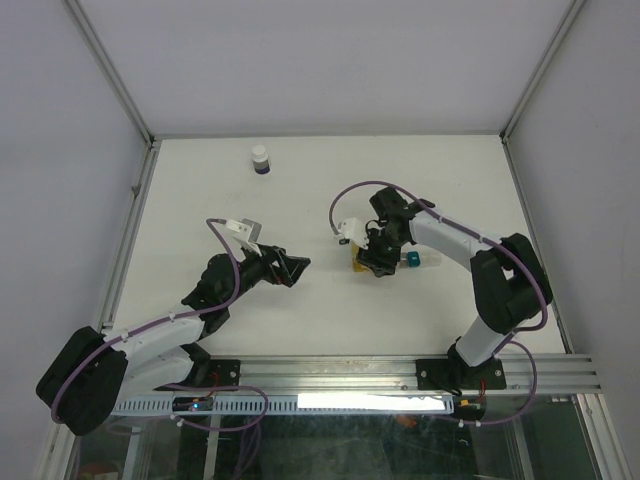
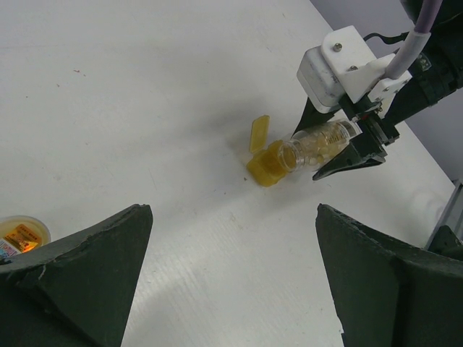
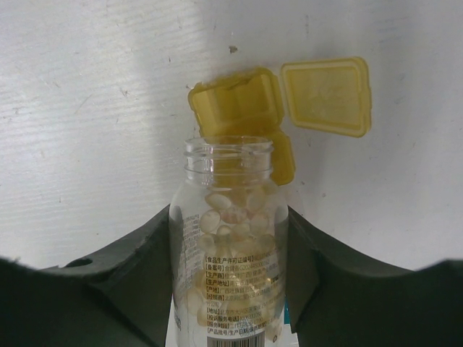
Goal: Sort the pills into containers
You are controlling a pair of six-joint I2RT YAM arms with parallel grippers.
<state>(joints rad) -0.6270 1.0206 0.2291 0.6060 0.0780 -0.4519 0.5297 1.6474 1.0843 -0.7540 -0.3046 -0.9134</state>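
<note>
Gripping a clear pill bottle (image 3: 228, 246) between the right fingers (image 3: 137, 267), closed on its sides, mouth uncapped and tipped toward the yellow compartment (image 3: 235, 108). Holding the left fingers (image 2: 79, 267) spread wide and empty above the bare counter (image 1: 330, 190), well apart from the work. Looks like the pouring step, barely begun (pale oval pills bunched inside the bottle, none clearly in the cup). Calls next for a slow further tilt, mouth over the opening and clear of the flipped-back lid (image 3: 325, 95). Finds the containers (image 1: 412, 260) mid-counter under the right wrist: joined translucent plastic cubes, smooth, round-cornered, yellow end at the bottle's mouth.
</note>
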